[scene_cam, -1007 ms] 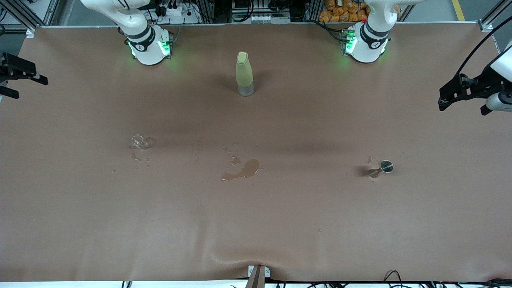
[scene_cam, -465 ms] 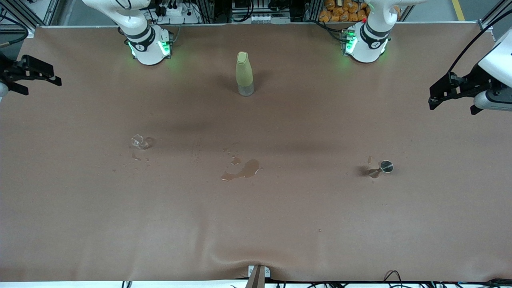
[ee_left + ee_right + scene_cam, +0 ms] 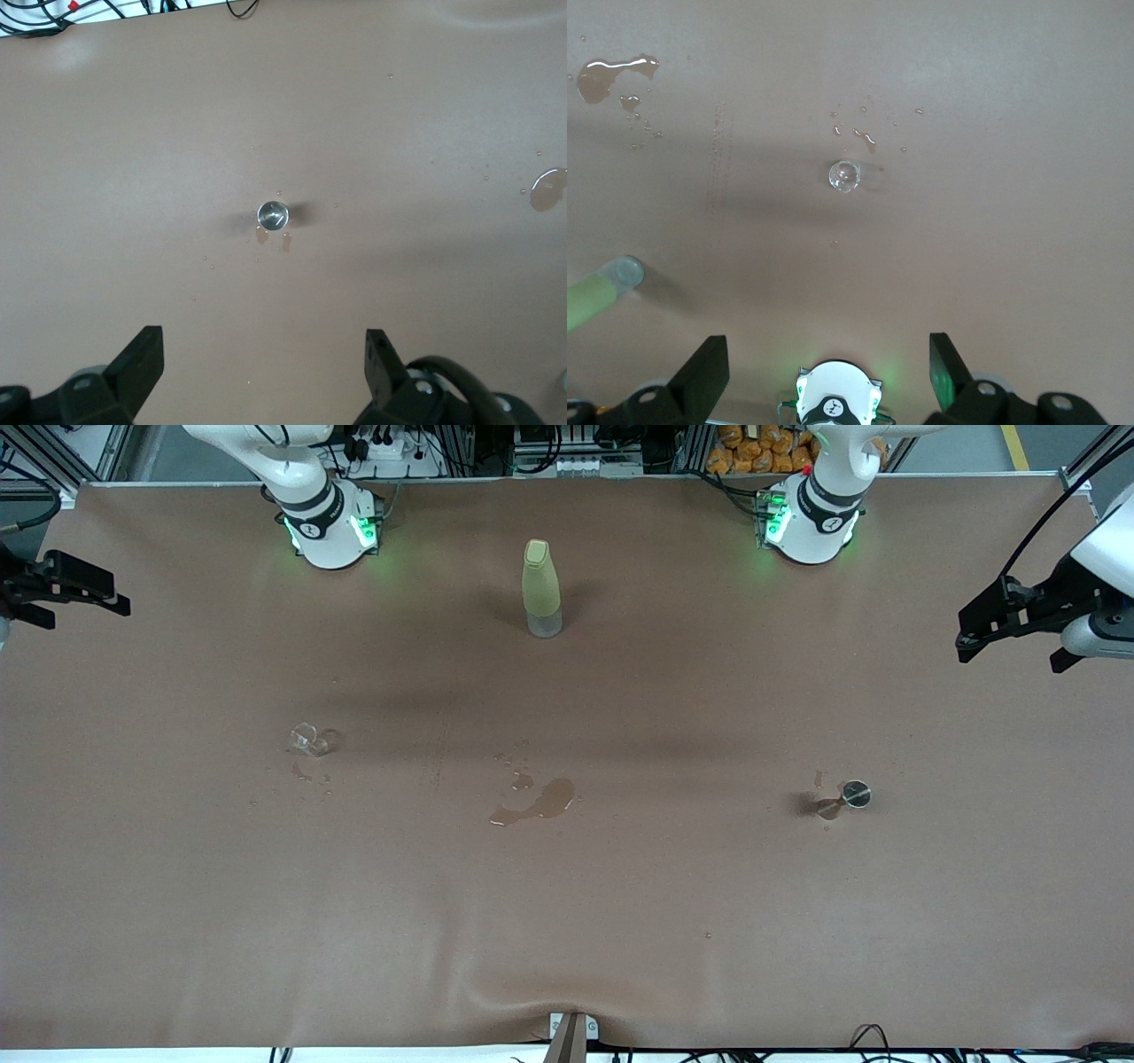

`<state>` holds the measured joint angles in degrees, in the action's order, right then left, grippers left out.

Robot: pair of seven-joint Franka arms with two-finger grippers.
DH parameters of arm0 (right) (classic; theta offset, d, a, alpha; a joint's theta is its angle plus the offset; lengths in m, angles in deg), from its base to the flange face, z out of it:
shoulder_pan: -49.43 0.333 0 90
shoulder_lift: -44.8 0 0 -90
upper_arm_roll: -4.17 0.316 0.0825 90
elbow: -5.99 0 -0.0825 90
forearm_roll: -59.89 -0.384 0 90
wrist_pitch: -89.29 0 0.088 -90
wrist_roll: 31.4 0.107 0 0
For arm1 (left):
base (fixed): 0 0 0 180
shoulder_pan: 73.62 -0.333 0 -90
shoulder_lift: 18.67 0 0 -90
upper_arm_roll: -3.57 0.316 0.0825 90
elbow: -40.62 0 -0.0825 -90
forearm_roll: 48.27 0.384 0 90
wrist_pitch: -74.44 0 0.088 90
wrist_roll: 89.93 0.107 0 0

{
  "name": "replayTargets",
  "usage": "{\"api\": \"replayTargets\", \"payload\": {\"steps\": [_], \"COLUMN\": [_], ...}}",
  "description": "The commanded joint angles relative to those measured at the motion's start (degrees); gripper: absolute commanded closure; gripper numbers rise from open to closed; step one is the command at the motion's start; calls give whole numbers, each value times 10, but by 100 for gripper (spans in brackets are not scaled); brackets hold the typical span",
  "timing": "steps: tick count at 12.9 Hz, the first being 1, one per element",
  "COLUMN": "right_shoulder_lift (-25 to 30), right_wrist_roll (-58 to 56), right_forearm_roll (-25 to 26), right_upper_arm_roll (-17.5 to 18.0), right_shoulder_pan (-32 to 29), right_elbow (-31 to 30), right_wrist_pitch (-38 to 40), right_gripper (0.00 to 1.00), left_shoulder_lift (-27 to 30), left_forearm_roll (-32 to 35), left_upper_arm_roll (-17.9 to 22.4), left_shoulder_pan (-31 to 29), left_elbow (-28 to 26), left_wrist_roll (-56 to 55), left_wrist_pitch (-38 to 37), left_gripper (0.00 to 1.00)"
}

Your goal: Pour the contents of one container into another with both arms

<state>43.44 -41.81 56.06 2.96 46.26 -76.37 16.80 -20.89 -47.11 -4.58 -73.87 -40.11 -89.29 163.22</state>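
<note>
Bottle upright at the top middle of the front view, between the 2 arm bases, pale green sleeve over a clear base, cap on as far as I can tell. Lower in the frame, a tiny clear glass sits toward the right arm's end of the worktop, and a small metal cup sits toward the left arm's end. Midway between them there's a brown puddle, with droplets beside both cups.

Left hand hangs over the worktop's edge at its own end, fingers spread wide, nothing in them. Right hand mirrors it at its end, released and empty too. Neither is near a container.

Handling, as I judge it: the bottle is rigid and tall, likely top-heavy, so take it around the mid-body on the sleeve, which should offer more friction than the bare base. The glass looks light, fragile and slick, and the wet patches around it won't help; grip across its wall, gently. The metal cup is stiff but small and smooth, easy to knock over, so close on it squarely from above.
</note>
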Motion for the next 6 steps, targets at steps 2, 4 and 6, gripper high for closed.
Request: {"api": "replayTargets", "payload": {"steps": [2,4,6], "right_shoulder_lift": [11,11,11], "right_wrist_roll": [17,17,17], "right_forearm_roll": [45,47,47], "right_upper_arm_roll": [53,47,17], "right_shoulder_pan": [-40,-29,-1], "right_elbow": [0,-7,-19], "right_wrist_pitch": [-2,-19,-37], "right_gripper": [0,0,0], "left_shoulder_lift": [11,12,11], "left_forearm_roll": [-11,-12,-14], "left_upper_arm_roll": [7,7,6], "left_shoulder_pan": [7,7,7], "left_elbow": [-7,-7,-7], "left_wrist_roll": [-8,-8,-9], "left_wrist_pitch": [-9,-22,-25], "left_gripper": [0,0,0]}}
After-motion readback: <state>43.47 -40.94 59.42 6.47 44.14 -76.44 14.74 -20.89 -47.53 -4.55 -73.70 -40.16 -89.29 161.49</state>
